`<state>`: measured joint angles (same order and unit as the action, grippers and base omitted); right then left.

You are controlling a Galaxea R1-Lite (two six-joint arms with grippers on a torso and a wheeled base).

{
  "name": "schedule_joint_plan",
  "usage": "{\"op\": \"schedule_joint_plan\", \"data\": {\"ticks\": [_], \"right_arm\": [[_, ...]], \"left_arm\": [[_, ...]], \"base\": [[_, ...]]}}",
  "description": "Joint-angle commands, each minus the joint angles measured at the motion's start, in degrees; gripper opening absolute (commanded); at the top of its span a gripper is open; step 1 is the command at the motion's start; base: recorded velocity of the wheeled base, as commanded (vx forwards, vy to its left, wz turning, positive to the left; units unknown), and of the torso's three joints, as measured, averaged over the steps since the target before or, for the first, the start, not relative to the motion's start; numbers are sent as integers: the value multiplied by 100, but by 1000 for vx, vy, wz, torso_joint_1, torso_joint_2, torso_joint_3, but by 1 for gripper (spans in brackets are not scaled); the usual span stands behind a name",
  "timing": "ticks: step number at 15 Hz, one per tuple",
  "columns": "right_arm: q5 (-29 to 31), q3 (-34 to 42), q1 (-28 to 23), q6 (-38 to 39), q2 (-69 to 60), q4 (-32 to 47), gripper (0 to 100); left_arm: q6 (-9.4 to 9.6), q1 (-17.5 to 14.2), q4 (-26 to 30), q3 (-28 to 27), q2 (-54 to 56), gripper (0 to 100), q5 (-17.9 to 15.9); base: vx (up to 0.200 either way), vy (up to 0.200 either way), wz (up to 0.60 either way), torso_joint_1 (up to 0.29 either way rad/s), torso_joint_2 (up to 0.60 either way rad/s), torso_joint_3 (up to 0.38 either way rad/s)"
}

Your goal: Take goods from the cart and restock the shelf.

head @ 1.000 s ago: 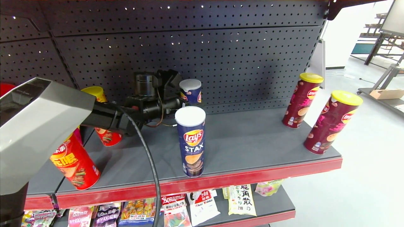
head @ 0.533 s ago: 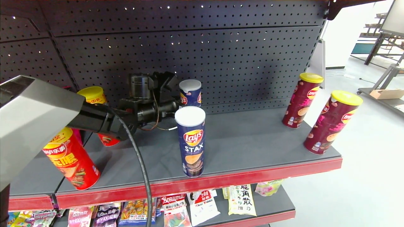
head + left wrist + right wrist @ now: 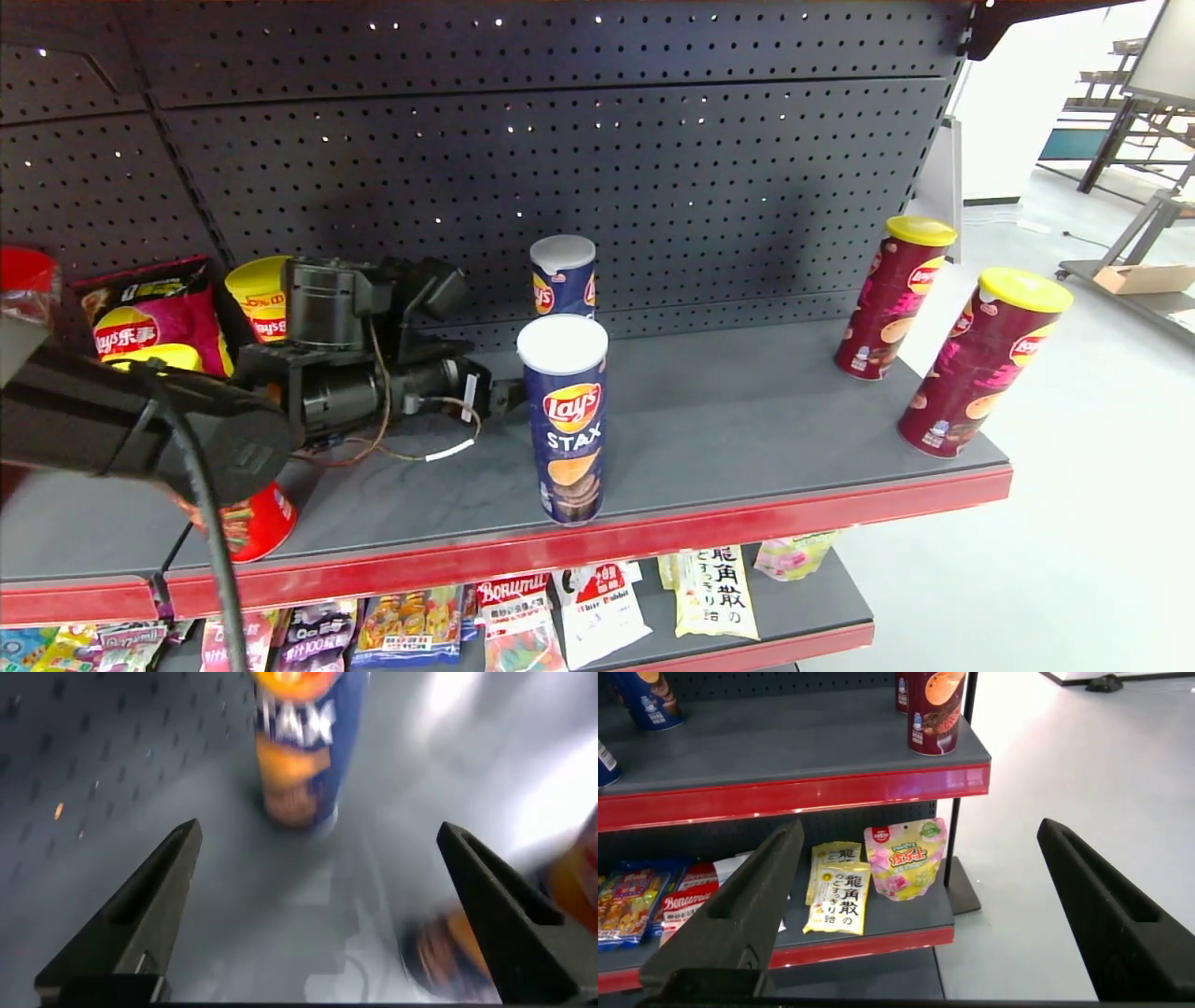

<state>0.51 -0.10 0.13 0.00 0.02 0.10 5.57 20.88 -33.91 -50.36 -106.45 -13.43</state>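
**Both claws empty, blue chip cans on shelf**

L gripper [image 3: 507,392] sits low over the upper shelf [image 3: 747,439], just beside the front blue chip can [image 3: 566,420], on its left side; can't tell if they touch. In the L wrist view its fingers [image 3: 140,915] are spread wide w/ nothing between them. A blue can [image 3: 297,747] stands beyond the tips, apart.

Back blue chip can [image 3: 563,273] is upright by the pegboard [image 3: 728,187], behind the front one. Two maroon cans [image 3: 894,297] w/ yellow lids stand at the shelf's right end. A red can [image 3: 261,523] and a chip bag [image 3: 149,313] are at the left, partly hidden by the arm.

R gripper [image 3: 920,826] hangs out in front of the shelving, fingers wide apart, holding nothing. It faces the lower shelf [image 3: 915,917] w/ snack packets [image 3: 839,896].
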Motion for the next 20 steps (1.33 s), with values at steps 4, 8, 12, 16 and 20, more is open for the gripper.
{"op": "schedule_joint_plan", "data": {"ticks": [4, 8, 12, 16, 20], "right_arm": [[2, 1, 4, 0, -2, -1, 100], [2, 1, 4, 0, -2, -1, 100], [2, 1, 4, 0, -2, -1, 100], [2, 1, 4, 0, -2, -1, 100], [-7, 1, 4, 0, -2, -1, 100]], "left_arm": [[5, -111, 34, 1054, 1267, 100, 201], [-56, -102, 69, 2171, 2453, 100, 183], [-83, -111, 421, 3208, 4334, 100, 201], [-83, -111, 1264, 3296, 6127, 100, 570], [-206, -5, 1730, 3225, 7613, 100, 1326]], "base": [[0, 0, 0, 0, 0, 0], [0, 0, 0, 0, 0, 0], [0, 0, 0, 0, 0, 0], [0, 0, 0, 0, 0, 0], [0, 0, 0, 0, 0, 0]]}}
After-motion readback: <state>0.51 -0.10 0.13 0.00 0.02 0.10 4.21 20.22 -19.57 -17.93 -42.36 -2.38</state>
